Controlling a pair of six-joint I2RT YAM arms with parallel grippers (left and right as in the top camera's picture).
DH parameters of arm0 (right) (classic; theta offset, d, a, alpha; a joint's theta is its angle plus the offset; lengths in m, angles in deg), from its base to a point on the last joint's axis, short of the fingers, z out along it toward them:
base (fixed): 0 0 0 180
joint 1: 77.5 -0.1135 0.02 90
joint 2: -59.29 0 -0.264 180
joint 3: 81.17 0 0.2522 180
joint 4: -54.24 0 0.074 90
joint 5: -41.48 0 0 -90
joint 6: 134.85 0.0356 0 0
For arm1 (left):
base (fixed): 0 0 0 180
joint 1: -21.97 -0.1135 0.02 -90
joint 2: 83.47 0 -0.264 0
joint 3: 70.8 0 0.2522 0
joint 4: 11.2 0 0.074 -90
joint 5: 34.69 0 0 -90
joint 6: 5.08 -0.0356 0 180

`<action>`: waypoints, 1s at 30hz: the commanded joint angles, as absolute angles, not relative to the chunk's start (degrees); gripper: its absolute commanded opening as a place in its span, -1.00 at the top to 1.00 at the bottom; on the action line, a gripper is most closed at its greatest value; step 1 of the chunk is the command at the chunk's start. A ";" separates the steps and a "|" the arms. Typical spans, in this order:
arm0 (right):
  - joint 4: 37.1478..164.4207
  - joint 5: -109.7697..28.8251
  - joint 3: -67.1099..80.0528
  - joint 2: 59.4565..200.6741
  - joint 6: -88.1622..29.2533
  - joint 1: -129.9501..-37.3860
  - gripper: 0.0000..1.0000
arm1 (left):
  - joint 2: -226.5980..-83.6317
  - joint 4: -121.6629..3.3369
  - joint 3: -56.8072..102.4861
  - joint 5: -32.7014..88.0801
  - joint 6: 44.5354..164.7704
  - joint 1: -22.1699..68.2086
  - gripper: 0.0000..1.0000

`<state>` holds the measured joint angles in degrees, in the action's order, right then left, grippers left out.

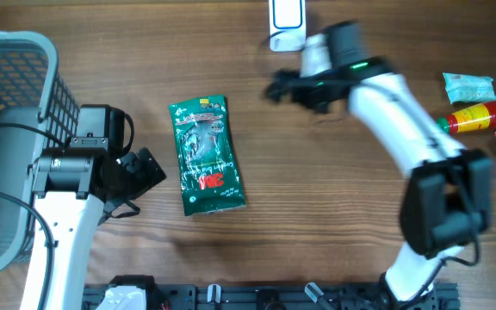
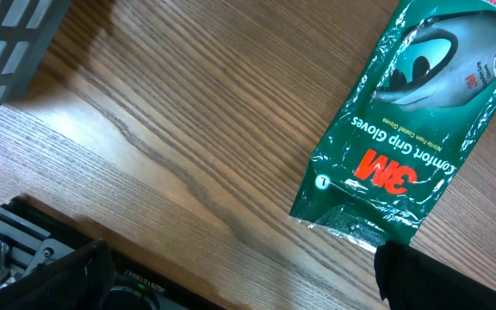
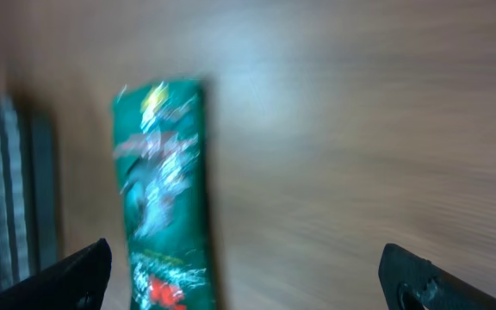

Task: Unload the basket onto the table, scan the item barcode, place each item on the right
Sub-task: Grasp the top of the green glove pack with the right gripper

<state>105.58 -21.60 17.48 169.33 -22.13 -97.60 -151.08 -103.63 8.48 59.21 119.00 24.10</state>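
Since the glove packet (image 1: 207, 155) lies flat on the table (image 1: 334, 198) between the arms, touched by neither, left gripper (image 1: 142, 170) and right gripper (image 1: 275, 87) both hang spread wide, probably ready to lift it toward the white scanner (image 1: 287, 21).

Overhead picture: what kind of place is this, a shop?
Probably a mock shop checkout on a wooden table: a plastic basket, a packet of gloves, and what looks like a white scanner.

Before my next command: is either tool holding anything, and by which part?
Nothing is held. Left tool and right tool stand open; the green plastic glove packet lies free on the wooden table.
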 commanded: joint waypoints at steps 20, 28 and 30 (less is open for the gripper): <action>107.02 -37.97 17.35 181.40 -4.87 -118.28 0.92 | -151.08 -103.65 8.52 58.99 118.13 23.71 -1.00; 123.59 -29.45 17.35 160.06 -3.34 -111.28 0.92 | -151.08 -103.65 8.52 58.97 118.13 23.71 -1.00; 124.79 -25.36 17.35 156.89 -6.85 -111.22 0.91 | -151.08 -103.65 8.52 58.97 118.13 23.71 -1.00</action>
